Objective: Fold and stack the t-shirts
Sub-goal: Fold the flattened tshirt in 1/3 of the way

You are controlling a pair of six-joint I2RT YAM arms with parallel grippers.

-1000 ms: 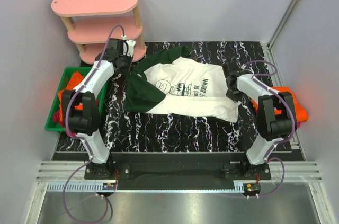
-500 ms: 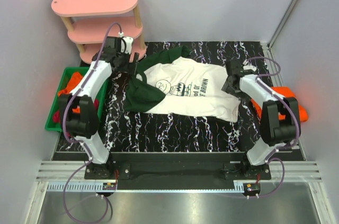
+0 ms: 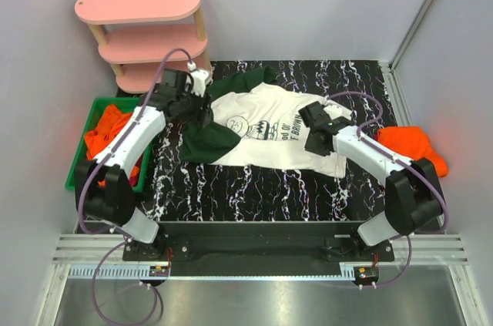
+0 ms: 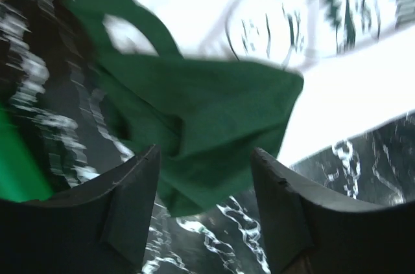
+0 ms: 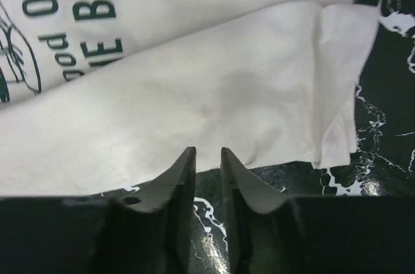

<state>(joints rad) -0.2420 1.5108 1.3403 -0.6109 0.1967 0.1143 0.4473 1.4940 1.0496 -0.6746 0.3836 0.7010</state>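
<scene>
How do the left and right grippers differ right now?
The left gripper is wide open; the right gripper is nearly shut, holding nothing. The left hangs over the dark green sleeve; the right sits at the white hem. Both are above the same white t-shirt, neither clamping it.

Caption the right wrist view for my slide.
Right gripper, fingers nearly together, at the folded white edge of the t-shirt on the black marbled table.

Soft matt cloth t-shirt [image 3: 271,150], glossy marbled table [image 3: 254,189].
</scene>
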